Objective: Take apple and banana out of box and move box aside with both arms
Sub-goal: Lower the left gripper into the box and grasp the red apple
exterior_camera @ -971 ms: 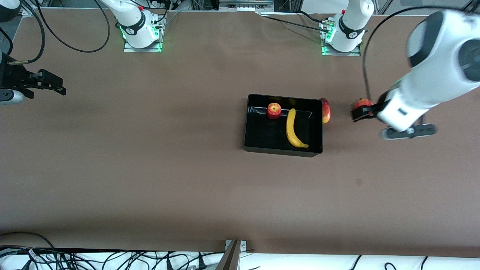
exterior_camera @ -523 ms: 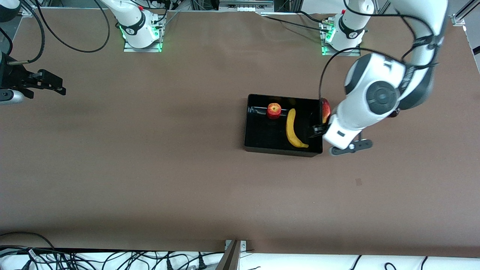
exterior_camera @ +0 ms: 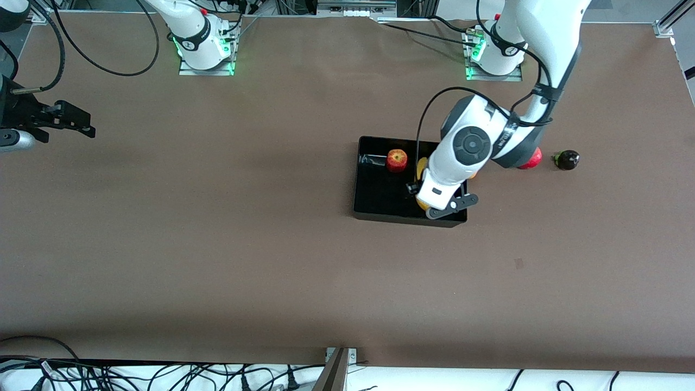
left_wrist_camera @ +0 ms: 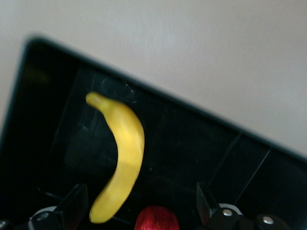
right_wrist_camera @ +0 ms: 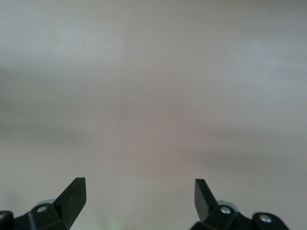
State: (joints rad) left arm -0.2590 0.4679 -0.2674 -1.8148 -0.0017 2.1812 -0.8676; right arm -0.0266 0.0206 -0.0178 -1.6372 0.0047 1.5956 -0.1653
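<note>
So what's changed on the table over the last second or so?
The left gripper swung in from the left arm's end of the table and is now over the box, open, above the banana. That uncovered a dark purple fruit on the table. The apple, banana and box stayed put, and the right gripper still waits, open.
</note>
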